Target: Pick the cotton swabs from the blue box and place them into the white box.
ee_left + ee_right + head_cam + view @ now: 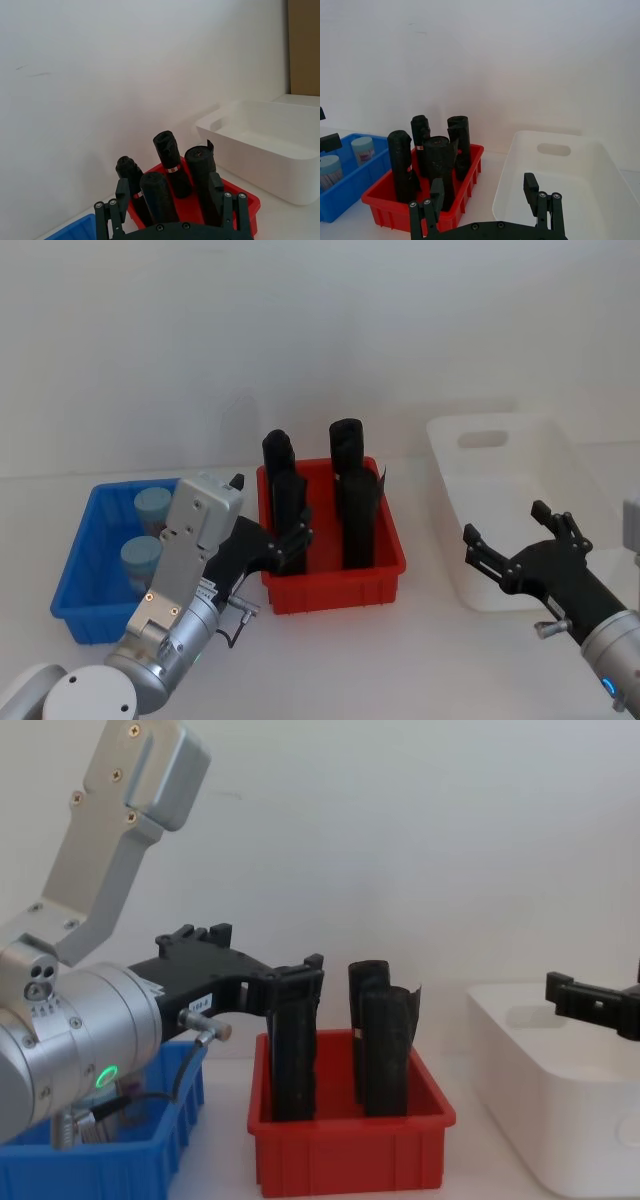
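Arms reach forward: left gripper [268, 512] splayed by red bin [335, 585], right gripper [508, 528] splayed.

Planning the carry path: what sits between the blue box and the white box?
The red bin, holding upright black rolls, stands between the blue box and white box, shown in the head view.

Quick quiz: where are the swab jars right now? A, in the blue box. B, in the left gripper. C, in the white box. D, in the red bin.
A: two jars stand in the blue box; the red bin holds black rolls, the left gripper hangs open beside that bin, and the right gripper is open before the white box.
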Action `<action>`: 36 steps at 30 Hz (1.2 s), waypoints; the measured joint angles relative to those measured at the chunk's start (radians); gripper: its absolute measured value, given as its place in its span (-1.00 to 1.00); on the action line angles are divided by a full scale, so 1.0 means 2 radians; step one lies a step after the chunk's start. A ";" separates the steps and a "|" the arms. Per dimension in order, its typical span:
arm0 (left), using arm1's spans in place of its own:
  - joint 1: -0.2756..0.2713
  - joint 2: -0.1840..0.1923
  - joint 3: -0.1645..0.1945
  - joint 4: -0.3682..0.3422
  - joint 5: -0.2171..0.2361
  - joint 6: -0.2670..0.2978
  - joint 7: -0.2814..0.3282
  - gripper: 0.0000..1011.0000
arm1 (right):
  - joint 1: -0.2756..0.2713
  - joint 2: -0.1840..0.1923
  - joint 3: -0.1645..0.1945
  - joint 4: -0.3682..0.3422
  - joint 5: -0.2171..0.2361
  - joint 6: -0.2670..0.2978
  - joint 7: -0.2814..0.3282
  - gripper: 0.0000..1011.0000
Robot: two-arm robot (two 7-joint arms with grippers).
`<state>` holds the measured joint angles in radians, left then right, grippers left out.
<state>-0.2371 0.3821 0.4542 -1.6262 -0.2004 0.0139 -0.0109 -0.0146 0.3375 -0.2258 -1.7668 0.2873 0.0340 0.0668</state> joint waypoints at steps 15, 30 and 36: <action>0.000 0.000 0.000 0.000 0.000 0.000 0.000 0.99 | 0.000 0.000 0.000 0.000 0.000 0.000 0.000 0.98; 0.000 0.000 0.000 0.000 0.000 0.000 0.000 0.99 | 0.000 0.000 0.000 0.000 0.000 0.000 0.000 0.98; 0.000 0.000 0.000 0.000 0.000 0.000 0.000 0.99 | 0.000 0.000 0.000 0.000 0.000 0.000 0.000 0.98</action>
<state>-0.2372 0.3822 0.4542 -1.6262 -0.2004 0.0139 -0.0109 -0.0146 0.3375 -0.2258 -1.7668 0.2874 0.0340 0.0667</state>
